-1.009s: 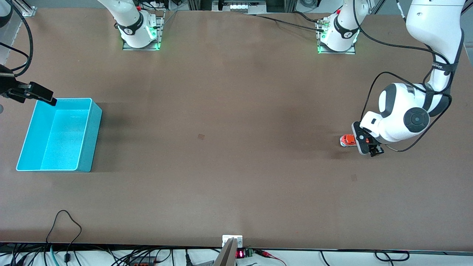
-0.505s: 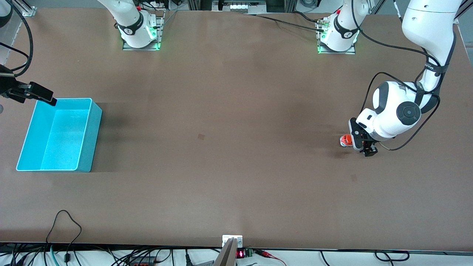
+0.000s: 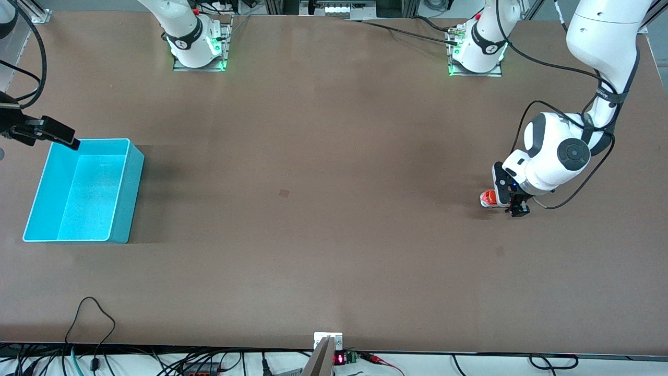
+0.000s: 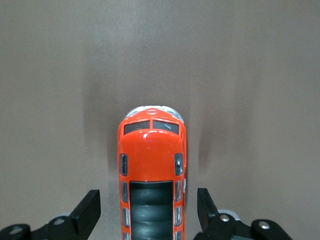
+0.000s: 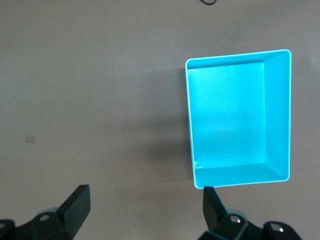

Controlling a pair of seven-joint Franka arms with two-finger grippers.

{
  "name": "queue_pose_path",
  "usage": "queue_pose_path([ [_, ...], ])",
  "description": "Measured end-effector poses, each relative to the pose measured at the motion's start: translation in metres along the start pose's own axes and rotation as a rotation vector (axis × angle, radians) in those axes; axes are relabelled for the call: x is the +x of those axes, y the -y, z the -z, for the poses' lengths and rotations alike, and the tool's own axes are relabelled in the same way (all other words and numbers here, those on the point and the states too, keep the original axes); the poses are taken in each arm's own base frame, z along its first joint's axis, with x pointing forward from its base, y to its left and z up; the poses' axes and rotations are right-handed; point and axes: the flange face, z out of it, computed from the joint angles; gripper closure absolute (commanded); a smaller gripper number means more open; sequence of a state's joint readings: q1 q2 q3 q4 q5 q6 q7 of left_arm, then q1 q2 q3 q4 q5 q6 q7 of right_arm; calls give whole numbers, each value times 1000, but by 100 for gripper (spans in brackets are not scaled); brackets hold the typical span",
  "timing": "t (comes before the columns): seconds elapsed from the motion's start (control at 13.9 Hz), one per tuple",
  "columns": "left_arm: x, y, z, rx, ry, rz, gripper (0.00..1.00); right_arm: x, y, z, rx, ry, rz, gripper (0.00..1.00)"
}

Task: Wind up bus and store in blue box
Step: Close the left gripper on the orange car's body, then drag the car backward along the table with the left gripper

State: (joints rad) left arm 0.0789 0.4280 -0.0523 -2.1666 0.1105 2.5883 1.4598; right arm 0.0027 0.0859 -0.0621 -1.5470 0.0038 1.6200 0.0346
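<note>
The left gripper [image 3: 510, 202] has sunk lower in the last second, fingers spread either side of the bus [image 4: 151, 172] on the table, so a grasp looks imminent. The right gripper [image 5: 145, 210] waits, open, over the empty box [image 3: 42, 198] at the right arm's end.
</note>
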Motion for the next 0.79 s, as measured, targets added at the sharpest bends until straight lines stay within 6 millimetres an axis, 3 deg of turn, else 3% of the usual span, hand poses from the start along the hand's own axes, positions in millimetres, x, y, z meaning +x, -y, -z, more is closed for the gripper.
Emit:
queue_pose_path([
  [0.07,0,0,0,1,0,0,40,0,0,0,0,0,0,0],
  [0.22,1,0,0,2,-1,-2,44,0,0,0,0,0,0,0],
  [0.5,1,1,1,6,-1,-2,70,0,0,0,0,-4,0,0],
  [0.79,2,1,1,6,-1,-5,73,1,0,1,0,-7,0,0],
])
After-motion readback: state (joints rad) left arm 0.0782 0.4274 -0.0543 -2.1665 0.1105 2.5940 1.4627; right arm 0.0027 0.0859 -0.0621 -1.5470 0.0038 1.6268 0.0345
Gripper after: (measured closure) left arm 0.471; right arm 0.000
